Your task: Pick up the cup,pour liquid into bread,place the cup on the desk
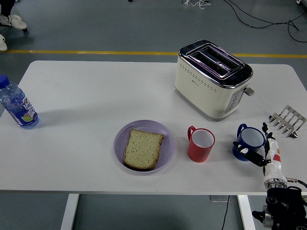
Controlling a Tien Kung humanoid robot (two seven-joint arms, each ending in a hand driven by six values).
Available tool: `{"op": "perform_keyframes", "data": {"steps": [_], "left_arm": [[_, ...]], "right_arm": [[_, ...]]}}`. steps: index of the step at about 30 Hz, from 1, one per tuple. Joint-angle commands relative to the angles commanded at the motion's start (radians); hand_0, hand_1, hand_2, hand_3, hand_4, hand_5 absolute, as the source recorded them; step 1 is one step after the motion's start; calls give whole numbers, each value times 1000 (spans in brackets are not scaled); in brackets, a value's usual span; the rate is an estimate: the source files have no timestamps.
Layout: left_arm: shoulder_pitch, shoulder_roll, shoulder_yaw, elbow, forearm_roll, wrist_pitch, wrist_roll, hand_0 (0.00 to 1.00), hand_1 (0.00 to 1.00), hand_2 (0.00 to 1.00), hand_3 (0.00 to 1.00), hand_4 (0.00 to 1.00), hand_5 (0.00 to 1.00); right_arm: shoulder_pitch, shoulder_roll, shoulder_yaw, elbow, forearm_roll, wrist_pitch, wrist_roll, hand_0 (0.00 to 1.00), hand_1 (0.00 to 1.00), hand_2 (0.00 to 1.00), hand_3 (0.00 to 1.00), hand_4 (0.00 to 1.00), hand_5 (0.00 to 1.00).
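The blue cup [248, 140] stands upright on the table [86, 105], near its right front corner, handle to the left. My right hand [263, 149] is at its right side, fingers curved toward the wall, but I cannot tell if they already touch or grip it. I judge the picking step is only starting. Next I must close firmly, lift, and carry it left, past the red cup [200, 143], to the bread [143, 148] on the purple plate [166, 136]. The left hand is not visible.
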Motion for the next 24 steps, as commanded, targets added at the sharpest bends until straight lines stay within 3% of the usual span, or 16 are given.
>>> {"op": "perform_keyframes", "data": {"steps": [8, 9, 14, 15, 24], "left_arm": [[-3, 0, 1, 0, -4, 0, -2, 343, 325, 408, 652, 378, 998], [-3, 0, 0, 0, -3, 0, -2, 342, 325, 405, 652, 378, 998], [-4, -1, -2, 0, -2, 0, -3, 342, 325, 405, 652, 378, 998], [-4, -1, -3, 0, -1, 0, -3, 343, 326, 406, 652, 378, 998], [-4, -2, 0, 0, -4, -2, -4, 342, 327, 406, 653, 378, 998]], "right_arm": [[12, 1, 0, -20, 31, -3, 18, 946, 853, 957, 998, 985, 120], [13, 1, -7, -26, 44, -14, 31, 889, 799, 890, 953, 957, 103], [15, 4, -14, -37, 74, -37, 58, 889, 799, 890, 953, 957, 103], [15, 3, -14, -39, 79, -41, 60, 803, 713, 761, 839, 935, 84], [18, 4, -16, -54, 101, -38, 57, 760, 667, 716, 795, 943, 97]]}}
